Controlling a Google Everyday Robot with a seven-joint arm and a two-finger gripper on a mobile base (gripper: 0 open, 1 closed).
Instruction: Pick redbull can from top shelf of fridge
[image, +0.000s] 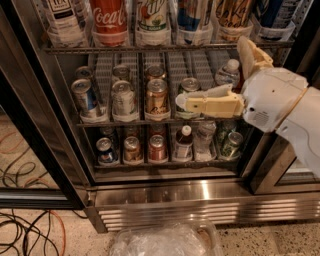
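The fridge stands open in front of me, with wire racks and a steel vented base. The uppermost rack in view, the top shelf, holds mostly drink cans. On the rack below it, at the front left, stands a slim blue and silver can, the redbull can. My gripper is at the right, in front of the can rack. It is open and empty, with one cream finger pointing left and the other pointing up. The gripper is well to the right of the redbull can.
Next to the redbull can stand a silver can, a gold can and a green can. The lower rack holds short cans and small bottles. A black door frame is at left. Cables and a clear plastic bag lie on the floor.
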